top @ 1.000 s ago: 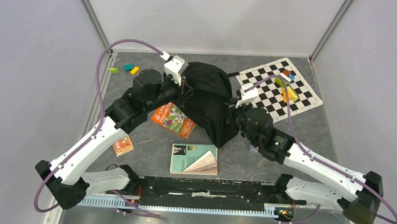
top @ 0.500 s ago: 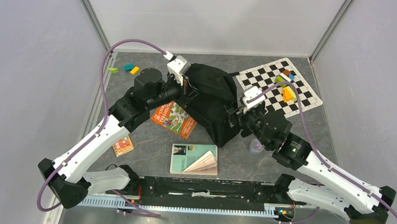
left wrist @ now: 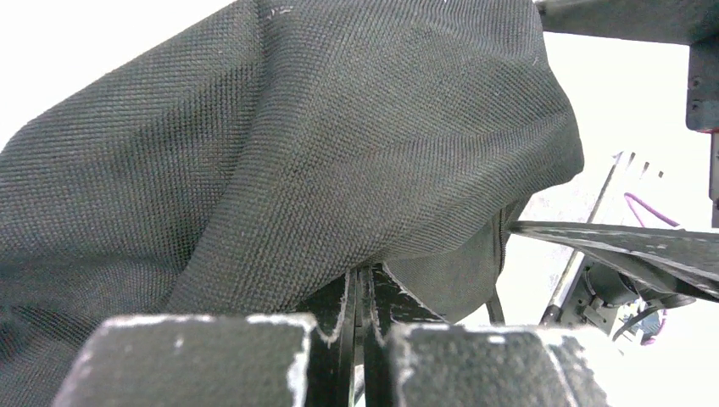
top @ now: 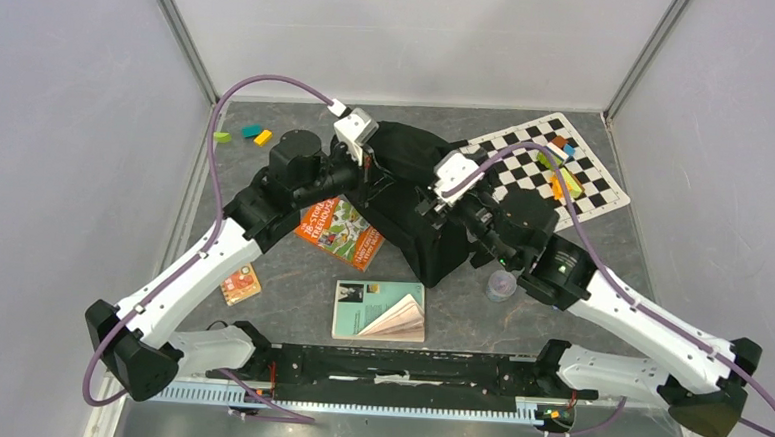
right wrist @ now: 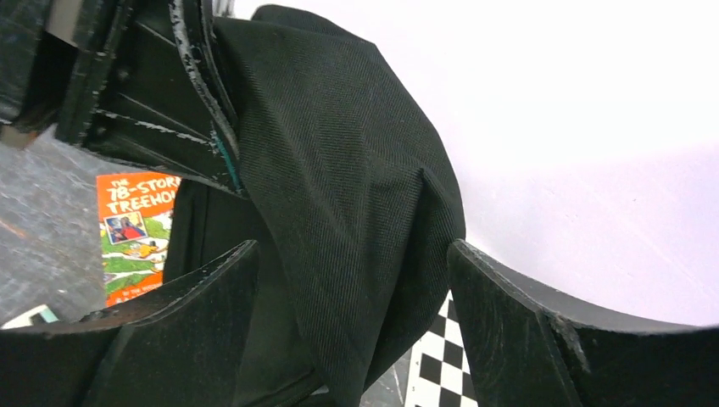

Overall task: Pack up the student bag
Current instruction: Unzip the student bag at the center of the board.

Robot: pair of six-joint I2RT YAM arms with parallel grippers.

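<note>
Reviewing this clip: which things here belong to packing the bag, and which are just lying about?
In the job: black fabric backpack; left gripper, pinching its fabric; right gripper, open around a fold; likely to be packed: orange paperback book, teal book.

Probably just lying about: black-and-white checkered mat, coloured blocks on it, small orange card, small translucent cup.

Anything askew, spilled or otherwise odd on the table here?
The teal book at front centre lies shut; the fanned pages are a picture on its cover. The checkered mat at far right lies rotated, not square. Nothing looks spilled.
</note>
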